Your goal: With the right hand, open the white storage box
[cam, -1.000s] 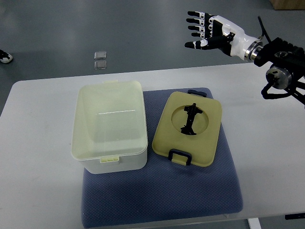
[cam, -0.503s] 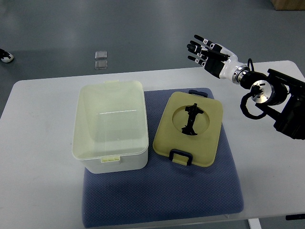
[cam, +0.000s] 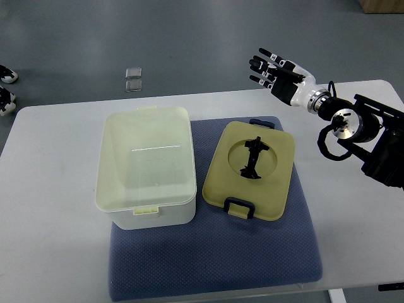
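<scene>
A white storage box (cam: pixel 144 165) stands on the left part of a blue mat (cam: pixel 214 252), and I see into its pale inside. Its yellowish lid (cam: pixel 250 170), with black clips and a black handle in a round recess, lies flat on the mat to the right of the box. My right hand (cam: pixel 273 68) is open with fingers spread, raised above the table's far right edge, well away from the lid and box. Its arm (cam: pixel 360 129) comes in from the right.
The white table (cam: pixel 50 208) carries the mat. Two small clear squares (cam: pixel 133 79) lie on the grey floor beyond the table. Shoes (cam: pixel 5 85) show at the far left edge.
My right arm has come down and in from the upper right, and the hand has turned from palm-side view to fingers pointing up-left. A second shoe has appeared at the left edge. Box and lid have not moved.
</scene>
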### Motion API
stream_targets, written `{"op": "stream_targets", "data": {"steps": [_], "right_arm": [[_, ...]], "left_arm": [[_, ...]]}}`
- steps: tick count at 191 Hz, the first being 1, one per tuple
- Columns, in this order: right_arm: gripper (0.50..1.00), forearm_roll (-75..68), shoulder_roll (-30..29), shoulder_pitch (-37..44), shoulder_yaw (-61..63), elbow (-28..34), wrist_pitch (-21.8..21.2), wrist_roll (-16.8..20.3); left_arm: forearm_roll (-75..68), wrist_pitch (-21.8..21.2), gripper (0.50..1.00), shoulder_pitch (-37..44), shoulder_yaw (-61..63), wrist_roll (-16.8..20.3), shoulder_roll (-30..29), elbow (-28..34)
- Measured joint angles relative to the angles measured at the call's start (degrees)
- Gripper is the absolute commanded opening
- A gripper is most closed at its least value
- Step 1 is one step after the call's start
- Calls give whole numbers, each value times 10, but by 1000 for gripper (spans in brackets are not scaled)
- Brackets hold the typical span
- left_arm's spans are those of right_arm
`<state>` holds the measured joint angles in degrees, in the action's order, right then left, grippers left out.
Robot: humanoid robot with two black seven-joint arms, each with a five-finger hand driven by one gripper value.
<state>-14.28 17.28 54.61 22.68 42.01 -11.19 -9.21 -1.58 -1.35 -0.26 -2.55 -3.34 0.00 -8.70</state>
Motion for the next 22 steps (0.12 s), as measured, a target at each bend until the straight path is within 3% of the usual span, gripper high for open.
{"op": "stream_targets", "data": {"steps": [22], "right_arm": [[930,0,0,-2,0,0,0,0]], "left_arm": [[0,0,1000,0,0,0,0,0]]}}
